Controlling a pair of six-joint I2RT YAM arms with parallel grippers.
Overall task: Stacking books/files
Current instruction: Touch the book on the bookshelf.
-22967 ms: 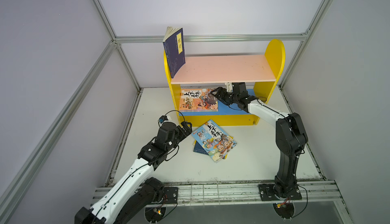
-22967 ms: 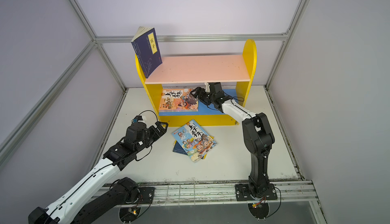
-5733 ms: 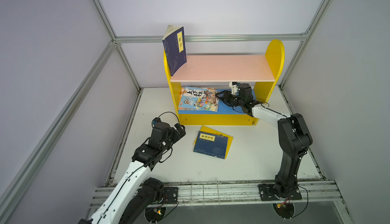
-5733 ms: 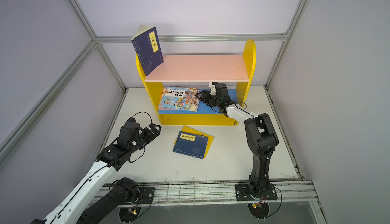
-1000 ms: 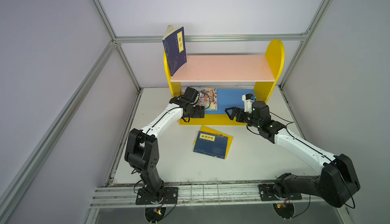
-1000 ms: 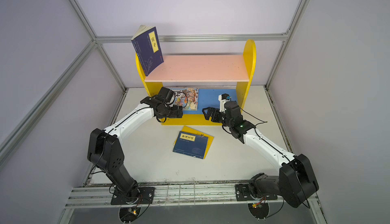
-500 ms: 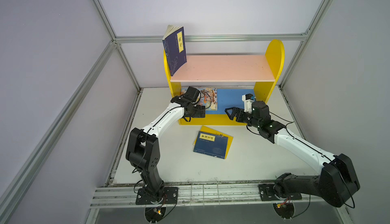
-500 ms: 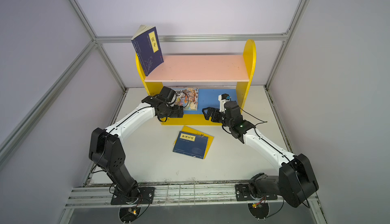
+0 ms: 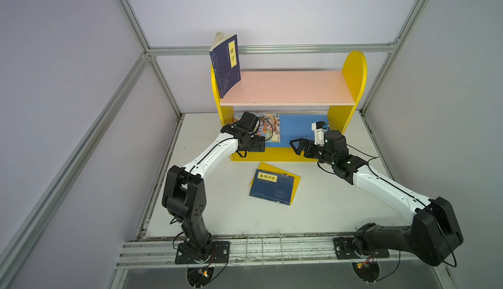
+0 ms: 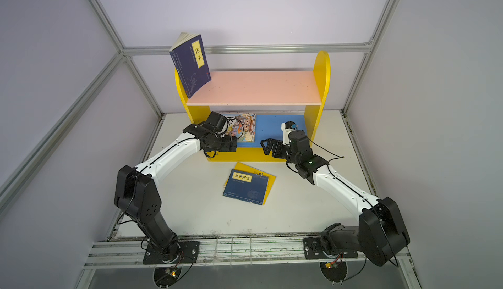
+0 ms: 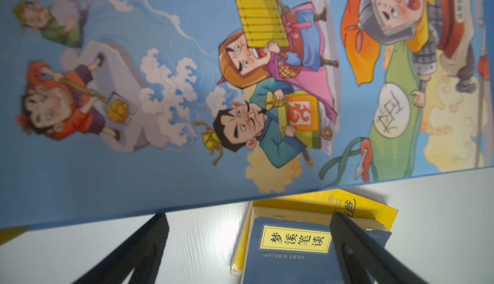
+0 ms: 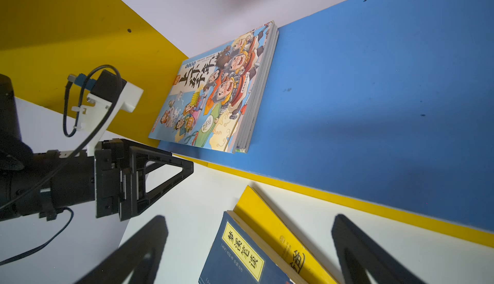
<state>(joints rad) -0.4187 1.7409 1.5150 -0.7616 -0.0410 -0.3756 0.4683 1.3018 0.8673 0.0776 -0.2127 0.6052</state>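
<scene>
— where are the books?
— navy book (image 9: 272, 189), titled 梦溪笔谈, lies on a yellow book (image 9: 296, 179) on the table (image 9: 326, 208), just before the shelf (image 9: 285, 87). cartoon books (image 12: 213, 93) are stacked at the left end of its blue lower board (image 9: 298, 130). navy 庄子 book (image 9: 226, 64) stands on top.
— your grippers?
— my left gripper (image 11: 248, 215) and right gripper (image 12: 250, 218) both gape, empty.

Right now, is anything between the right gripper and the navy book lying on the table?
Nothing visible. The right gripper, open, hangs near the front of the shelf, and only bare table separates it from the navy book, which lies on top of a yellow book.
</scene>
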